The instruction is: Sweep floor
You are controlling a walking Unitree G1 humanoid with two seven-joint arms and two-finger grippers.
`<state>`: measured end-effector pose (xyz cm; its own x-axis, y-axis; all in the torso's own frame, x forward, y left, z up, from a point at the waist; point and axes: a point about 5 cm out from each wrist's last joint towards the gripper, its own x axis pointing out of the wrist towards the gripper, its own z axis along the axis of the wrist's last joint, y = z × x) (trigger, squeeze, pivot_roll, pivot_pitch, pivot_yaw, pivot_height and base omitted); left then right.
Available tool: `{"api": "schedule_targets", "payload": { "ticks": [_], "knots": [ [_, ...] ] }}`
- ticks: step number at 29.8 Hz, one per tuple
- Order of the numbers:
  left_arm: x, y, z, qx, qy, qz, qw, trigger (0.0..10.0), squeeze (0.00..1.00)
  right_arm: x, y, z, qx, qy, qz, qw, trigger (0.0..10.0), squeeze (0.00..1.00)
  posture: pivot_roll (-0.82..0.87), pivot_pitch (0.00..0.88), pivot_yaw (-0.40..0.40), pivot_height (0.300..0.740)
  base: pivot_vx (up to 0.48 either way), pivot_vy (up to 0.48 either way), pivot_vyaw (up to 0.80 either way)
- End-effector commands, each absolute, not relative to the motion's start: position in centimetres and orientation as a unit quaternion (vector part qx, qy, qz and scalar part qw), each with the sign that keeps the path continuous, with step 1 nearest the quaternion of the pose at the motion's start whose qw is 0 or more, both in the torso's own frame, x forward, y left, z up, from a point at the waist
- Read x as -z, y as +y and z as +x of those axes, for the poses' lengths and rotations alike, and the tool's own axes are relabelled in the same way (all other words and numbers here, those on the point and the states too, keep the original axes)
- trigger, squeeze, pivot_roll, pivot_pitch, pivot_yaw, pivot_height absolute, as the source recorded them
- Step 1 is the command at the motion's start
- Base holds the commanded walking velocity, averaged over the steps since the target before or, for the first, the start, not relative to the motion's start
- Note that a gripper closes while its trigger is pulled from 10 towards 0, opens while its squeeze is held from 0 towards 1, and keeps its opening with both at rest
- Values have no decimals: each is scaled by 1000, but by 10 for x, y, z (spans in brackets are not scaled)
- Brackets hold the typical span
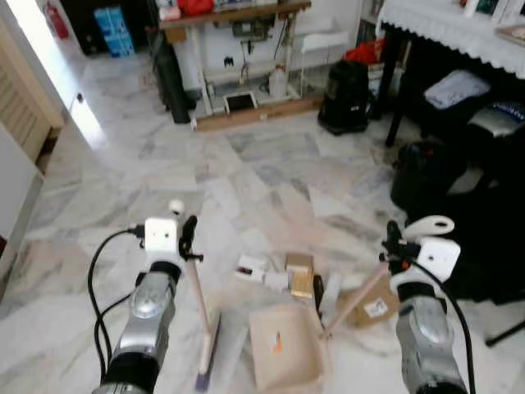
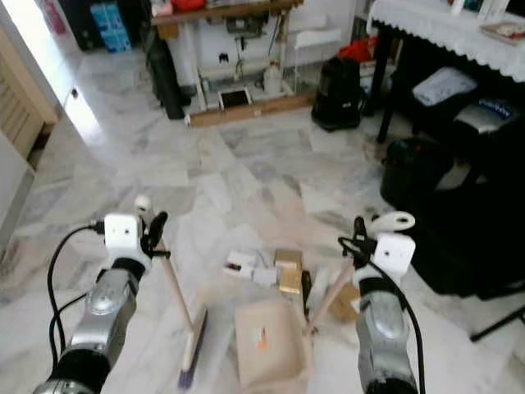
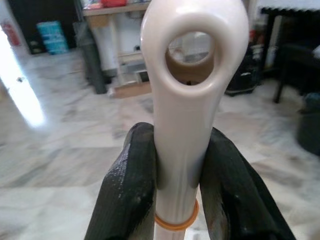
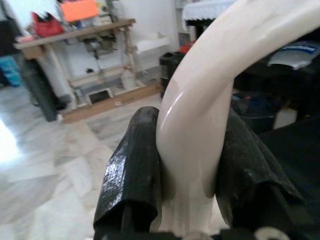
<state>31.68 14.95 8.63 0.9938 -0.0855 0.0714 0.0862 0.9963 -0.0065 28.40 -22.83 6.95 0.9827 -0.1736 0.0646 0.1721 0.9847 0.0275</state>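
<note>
The left claw (image 1: 187,238) is clenched on the cream handle of the broom (image 1: 201,316), its black fingers (image 3: 127,185) pinching just under the hanging loop. The brush end rests on the marble floor (image 1: 271,164) close in, left of the dustpan (image 1: 283,345). The right claw (image 1: 392,246) grasps the curved handle top of that dustpan, whose stick slants down to the tan pan lying flat on the floor. A small orange scrap lies in the pan.

Just beyond the pan lie the litter pieces (image 1: 287,275): a white packet, a yellowish box, a pale roll and a cardboard piece. To do this step well, I judge the broom should reach behind the litter and draw it toward the pan's open edge, with the pan held flat against the floor.

Farther off stand a workbench (image 1: 238,25) and a black bag (image 1: 349,94).
</note>
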Motion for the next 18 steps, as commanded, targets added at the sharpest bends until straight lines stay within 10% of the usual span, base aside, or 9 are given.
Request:
{"api": "schedule_targets", "payload": {
  "ticks": [1, 18],
  "knots": [
    [-99, 155, 321, 38, -67, 2, 997, 10000, 0, -82, -222, 292, 76, -62, 14, 995, 10000, 0, -97, 0, 49, 740, 352, 0, 0],
    [-98, 155, 320, 46, -69, 3, 997, 10000, 0, -82, -224, 290, 80, -64, 13, 995, 10000, 0, -103, 0, 62, 740, 98, 0, 0]
  ]
}}
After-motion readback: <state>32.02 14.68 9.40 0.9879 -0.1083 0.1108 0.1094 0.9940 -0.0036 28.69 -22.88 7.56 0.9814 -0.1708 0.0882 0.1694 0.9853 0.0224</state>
